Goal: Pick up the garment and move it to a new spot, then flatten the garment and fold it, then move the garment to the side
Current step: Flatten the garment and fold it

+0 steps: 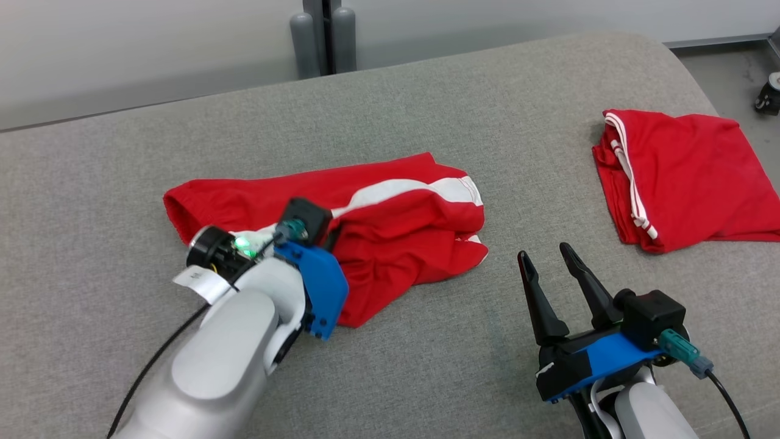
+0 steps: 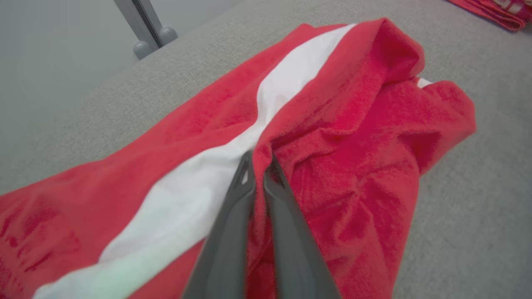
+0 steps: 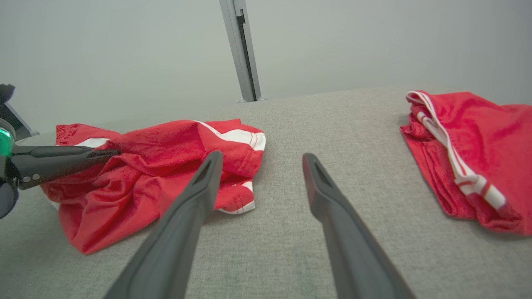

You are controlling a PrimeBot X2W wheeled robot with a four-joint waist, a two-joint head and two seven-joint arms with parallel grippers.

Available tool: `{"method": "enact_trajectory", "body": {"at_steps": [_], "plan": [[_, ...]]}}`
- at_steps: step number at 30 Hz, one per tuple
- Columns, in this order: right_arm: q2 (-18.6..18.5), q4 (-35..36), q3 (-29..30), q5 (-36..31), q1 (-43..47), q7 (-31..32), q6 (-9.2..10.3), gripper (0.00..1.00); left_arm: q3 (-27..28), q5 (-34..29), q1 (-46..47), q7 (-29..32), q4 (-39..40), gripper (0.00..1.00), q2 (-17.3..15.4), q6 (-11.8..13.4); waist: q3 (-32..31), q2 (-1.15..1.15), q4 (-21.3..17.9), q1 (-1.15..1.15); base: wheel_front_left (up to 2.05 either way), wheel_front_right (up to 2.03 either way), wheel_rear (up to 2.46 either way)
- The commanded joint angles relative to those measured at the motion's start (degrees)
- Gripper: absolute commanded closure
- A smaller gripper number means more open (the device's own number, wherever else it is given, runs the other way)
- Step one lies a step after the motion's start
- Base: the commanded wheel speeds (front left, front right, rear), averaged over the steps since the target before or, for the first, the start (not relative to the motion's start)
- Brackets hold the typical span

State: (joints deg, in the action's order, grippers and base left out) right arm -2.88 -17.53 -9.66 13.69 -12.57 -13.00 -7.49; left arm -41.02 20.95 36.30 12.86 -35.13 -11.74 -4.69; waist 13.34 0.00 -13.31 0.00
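Garment (image 1: 396,213), soft red knit with a broad white stripe, is lying crumpled around the left gripper (image 2: 258,164), whose dark tapered fingers are pinching a raised fold between nearly closed tips. Right gripper (image 1: 544,251) is hovering with fingers spread wide, gripping nothing, the garment just left of them. A second red garment (image 1: 688,177), folded, is lying well to their right. Grey woven surface (image 1: 426,366) is stretching beneath; a pale wall (image 1: 122,49) and metal post (image 1: 323,36) are standing behind.

Head looks down; low, close wrist views share the garment (image 1: 402,225).
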Motion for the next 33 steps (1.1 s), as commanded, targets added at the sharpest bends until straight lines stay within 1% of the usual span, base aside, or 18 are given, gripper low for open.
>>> {"method": "enact_trajectory", "body": {"at_steps": [1, 5, 8, 10, 16, 19, 21, 24, 26, 27, 33], "plan": [[-0.02, 0.04, -0.16, 0.45, -0.65, -0.41, 0.00, 0.00, 1.50, 0.96, 1.83, -1.51, 0.07, 1.00, 0.52, 0.99, 0.46, 0.00, -0.10, 0.00, 0.00, 0.00, 0.00], [-0.02, 0.00, -0.55, 0.79, -1.51, -0.72, 0.00, 0.00, 5.11, 2.83, 4.53, -4.81, -0.39, 1.00, 1.10, 3.18, 1.74, 0.00, -0.70, 0.00, 0.00, 0.00, 0.00], [-0.02, -0.12, -1.33, 1.11, -1.85, -0.91, 0.00, 0.00, 8.08, 3.80, 7.77, -7.40, -1.59, 1.00, 0.89, 5.07, 2.83, 0.00, -1.72, 0.00, 0.00, 0.00, 0.00], [-0.03, -0.20, -2.29, 1.35, -2.69, -1.09, 0.00, 0.00, 9.80, 3.84, 10.36, -9.28, -2.87, 1.00, 0.12, 6.20, 3.68, 0.00, -2.81, 0.00, 0.00, 0.00, 0.00], [-0.04, -0.99, -5.26, 2.67, -4.57, -1.45, 0.00, 0.00, 14.46, 3.64, 16.69, -14.74, -8.54, 1.00, -4.18, 9.85, 5.93, 0.00, -7.23, 0.00, 0.00, 0.00, 0.00], [-0.02, -1.41, -5.68, 3.14, -4.90, -1.79, 0.00, 0.00, 16.01, 3.59, 18.27, -17.45, -11.20, 0.99, -5.60, 11.54, 6.75, 0.00, -8.36, 0.00, 0.00, 0.00, 0.00], [-0.01, -1.68, -5.59, 3.31, -4.80, -1.86, 0.00, 0.00, 16.75, 3.81, 18.45, -18.89, -13.05, 0.00, -5.85, 12.51, 7.10, 0.00, -8.57, 0.00, 0.00, 0.00, 0.00], [-0.04, -1.99, -4.85, 3.08, -4.52, -1.91, 0.00, 0.00, 17.08, 4.20, 17.90, -21.05, -15.16, 0.00, -5.27, 12.34, 7.31, 0.00, -7.97, 0.00, 0.00, 0.00, 0.00], [0.00, -2.16, -4.20, 2.51, -4.53, -1.98, 0.00, 0.00, 17.04, 4.82, 17.15, -21.96, -16.43, 0.00, -4.54, 11.77, 7.25, 0.00, -6.91, 0.00, 0.00, 0.00, 0.00], [-0.01, -2.00, -3.72, 1.99, -4.74, -2.02, 0.00, 0.00, 16.66, 4.98, 16.47, -22.65, -17.41, 0.00, -3.91, 11.22, 6.94, 0.00, -5.52, 0.00, 0.00, 0.00, 0.00], [-0.04, -2.02, -2.82, 0.91, -4.40, -1.96, 0.00, 0.00, 15.67, 6.82, 13.00, -20.93, -19.56, 0.00, -1.76, 8.60, 5.13, 0.00, -0.94, 0.00, 0.00, 0.00, 0.00]]}}
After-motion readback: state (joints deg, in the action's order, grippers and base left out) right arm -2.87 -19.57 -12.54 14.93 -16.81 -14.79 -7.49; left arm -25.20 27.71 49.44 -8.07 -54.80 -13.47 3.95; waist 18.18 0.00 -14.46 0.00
